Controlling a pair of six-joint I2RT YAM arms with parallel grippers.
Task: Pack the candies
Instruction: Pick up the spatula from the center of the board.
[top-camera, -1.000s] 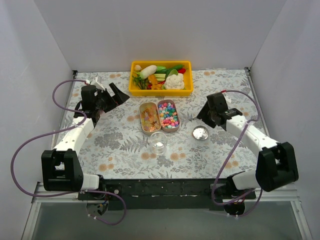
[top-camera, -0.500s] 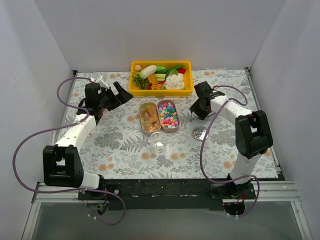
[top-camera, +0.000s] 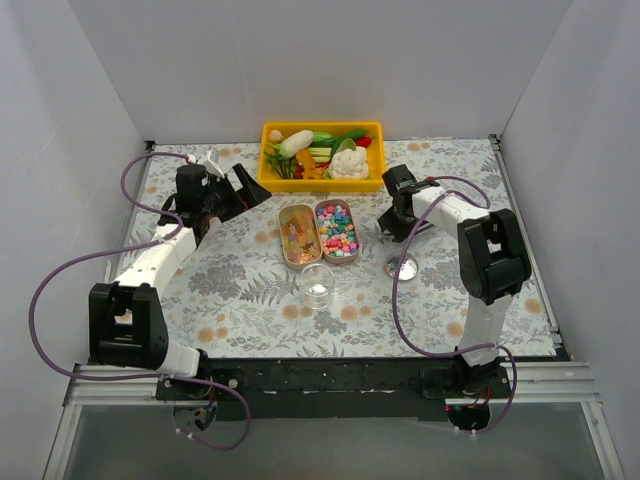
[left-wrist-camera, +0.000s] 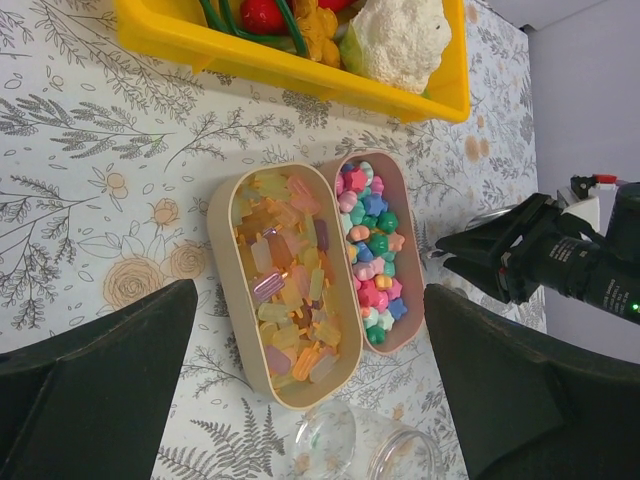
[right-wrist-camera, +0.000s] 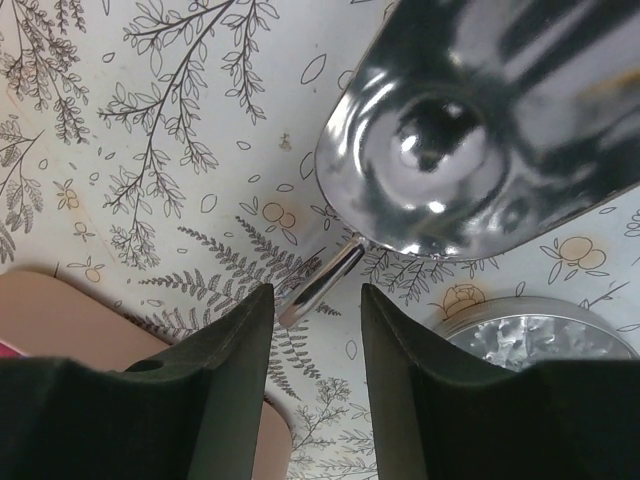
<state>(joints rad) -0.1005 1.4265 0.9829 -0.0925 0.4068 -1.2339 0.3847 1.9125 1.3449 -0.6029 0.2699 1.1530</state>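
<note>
Our left pincer (top-camera: 236, 182) hangs wide apart near two boxes (left-wrist-camera: 222, 230). The candies (left-wrist-camera: 370, 250) sit inside them, mid counter (top-camera: 250, 290). Our right pincer (right-wrist-camera: 315, 300) is apart around the shiny scoop (right-wrist-camera: 470, 130) handle (right-wrist-camera: 335, 270). We should squeeze it straight and firm.

Lettering, brands, numbers: none was legible in any view.
Yellow bin (top-camera: 320, 186): walls read plain; no mark could be made out.
Tablecloth (top-camera: 240, 290), in front of the yellow bin: fern and flower print only, no words in it.
</note>
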